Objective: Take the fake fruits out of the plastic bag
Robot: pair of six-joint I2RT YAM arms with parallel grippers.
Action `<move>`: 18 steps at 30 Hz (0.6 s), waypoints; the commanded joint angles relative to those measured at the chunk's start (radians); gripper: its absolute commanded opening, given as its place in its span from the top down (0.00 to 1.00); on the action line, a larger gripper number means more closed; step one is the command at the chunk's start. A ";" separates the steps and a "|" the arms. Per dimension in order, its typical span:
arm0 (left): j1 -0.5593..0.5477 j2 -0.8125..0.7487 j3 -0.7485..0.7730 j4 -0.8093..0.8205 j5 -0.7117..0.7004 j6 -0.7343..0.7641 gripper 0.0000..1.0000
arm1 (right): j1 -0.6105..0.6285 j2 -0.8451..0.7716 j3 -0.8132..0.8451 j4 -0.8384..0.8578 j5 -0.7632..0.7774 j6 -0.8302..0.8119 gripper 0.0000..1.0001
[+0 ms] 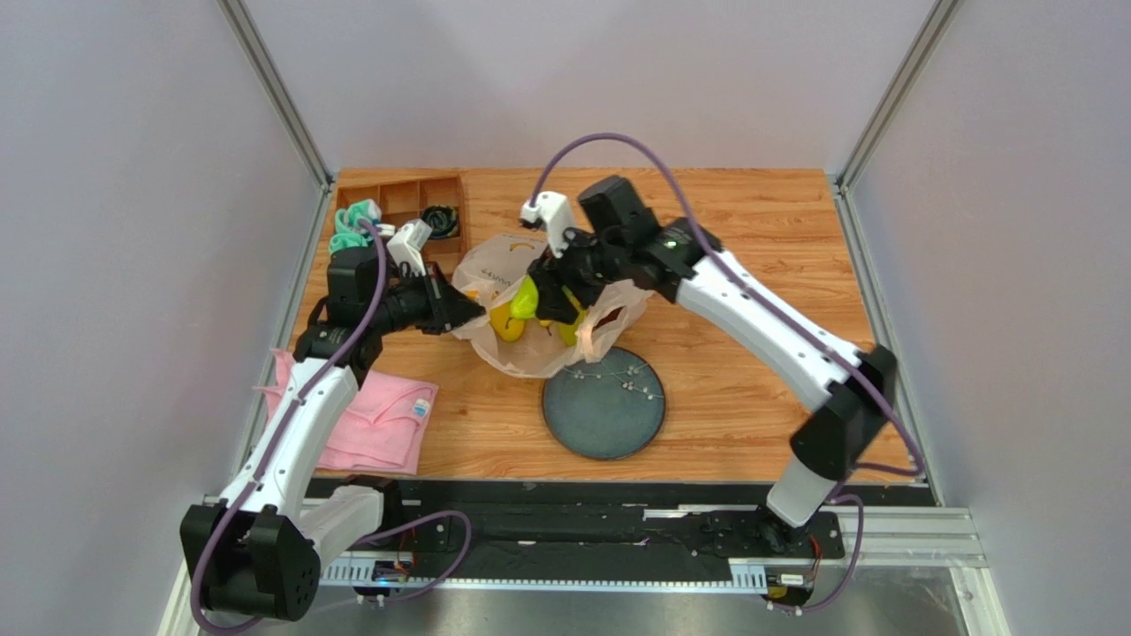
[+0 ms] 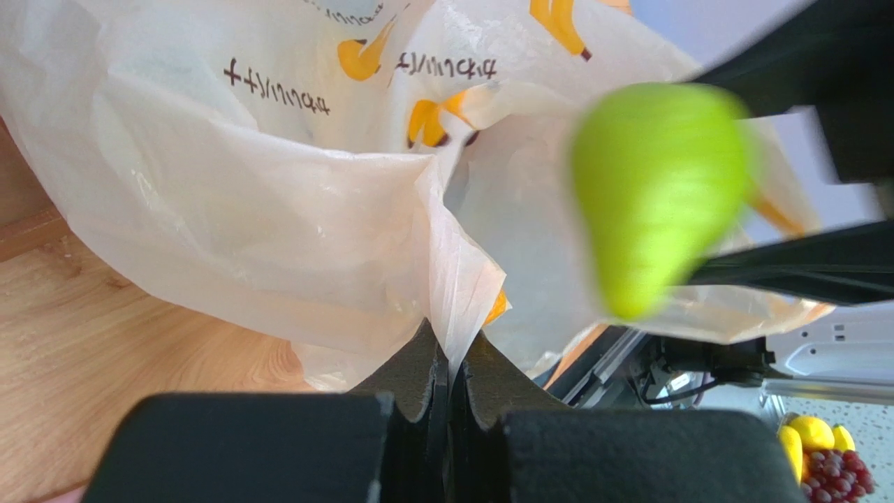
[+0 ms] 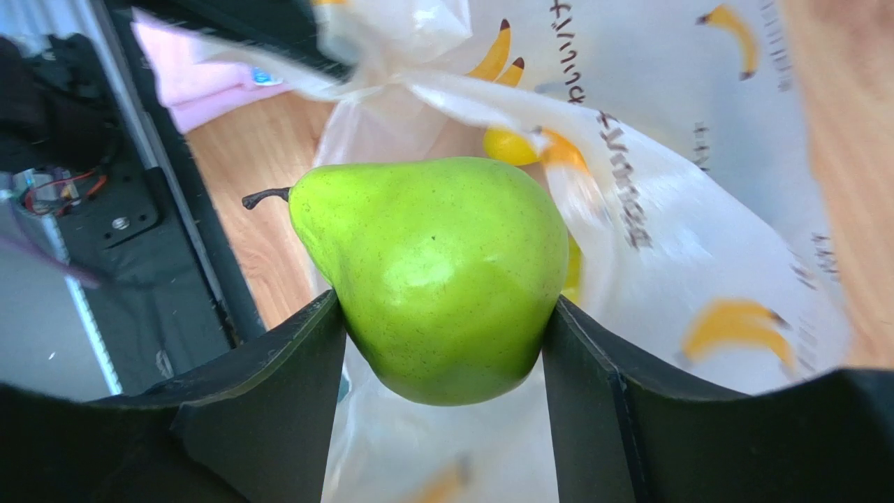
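Note:
The plastic bag (image 1: 531, 347) lies mid-table, cream-white with banana prints. My left gripper (image 1: 462, 313) is shut on the bag's left edge, and the film is pinched between its jaws in the left wrist view (image 2: 453, 351). My right gripper (image 1: 555, 300) is shut on the green pear (image 1: 527, 300) and holds it at the bag's mouth. The pear (image 3: 441, 272) sits between both fingers, stem pointing left. It also shows blurred in the left wrist view (image 2: 656, 194). A yellow fruit (image 1: 505, 323) lies in the bag below the pear. More yellow fruits in the bag show in the top view.
A dark round plate (image 1: 604, 411) sits just in front of the bag. A folded pink cloth (image 1: 378, 418) lies front left. A wooden compartment tray (image 1: 398, 199) at the back left holds teal socks (image 1: 351, 228) and black socks (image 1: 442, 216).

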 commanded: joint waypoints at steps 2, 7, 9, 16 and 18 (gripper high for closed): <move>0.005 0.036 0.060 0.050 -0.001 -0.008 0.97 | -0.055 -0.242 -0.099 -0.038 -0.079 -0.112 0.68; 0.005 0.039 0.064 0.055 -0.011 -0.012 0.97 | -0.275 -0.438 -0.230 -0.120 0.025 -0.094 0.68; 0.005 0.037 0.060 0.055 -0.015 -0.011 0.97 | -0.342 -0.468 -0.312 -0.138 0.109 -0.052 0.68; 0.005 0.010 0.029 0.060 -0.013 -0.027 0.96 | -0.514 -0.454 -0.610 -0.206 0.047 0.138 0.67; 0.005 0.001 0.017 0.061 -0.019 -0.023 0.96 | -0.482 -0.436 -0.671 -0.175 0.015 0.141 0.65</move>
